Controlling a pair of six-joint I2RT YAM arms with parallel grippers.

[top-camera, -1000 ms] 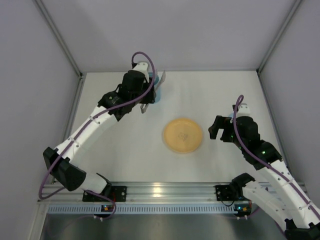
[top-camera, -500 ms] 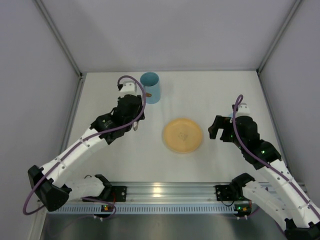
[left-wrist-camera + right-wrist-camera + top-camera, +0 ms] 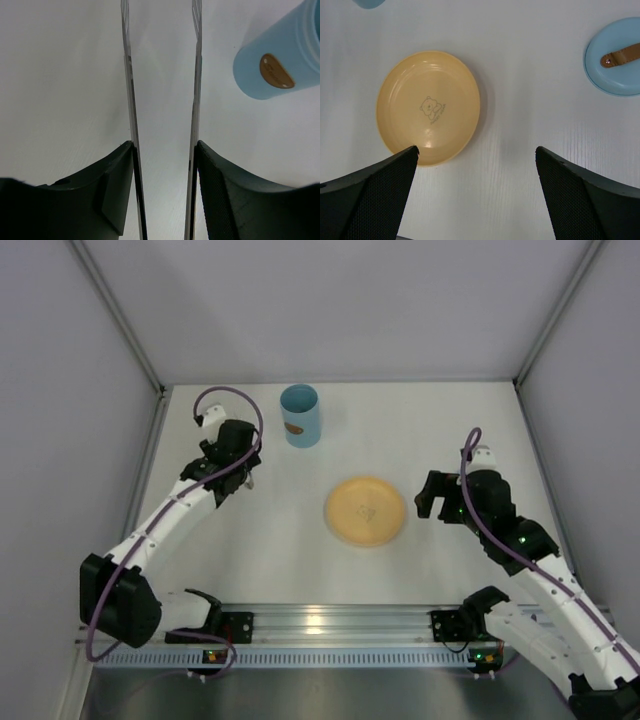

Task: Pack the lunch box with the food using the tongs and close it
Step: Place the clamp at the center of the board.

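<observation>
The light blue lunch box (image 3: 300, 416) stands upright at the back of the table, its top open. It also shows in the left wrist view, at the upper right (image 3: 280, 60). My left gripper (image 3: 243, 472) is to its left. In the left wrist view this gripper (image 3: 162, 145) is shut on the tongs (image 3: 196, 75), one finger against the outside of each slim metal arm. The arms run parallel over bare table with nothing between them. My right gripper (image 3: 432, 498) hangs open beside the plate, and nothing lies between its fingers (image 3: 476, 150). No food shows in any view.
An empty yellow-orange plate (image 3: 365, 510) with a small bear print lies at the table's middle (image 3: 427, 107). A flat light blue lid (image 3: 615, 57) with a brown strap lies to the plate's right. Grey walls close in the table on three sides.
My left arm has drawn back from over the lunch box, to the left and nearer, with the tongs. The lunch box is now uncovered. The right arm has stayed put.
</observation>
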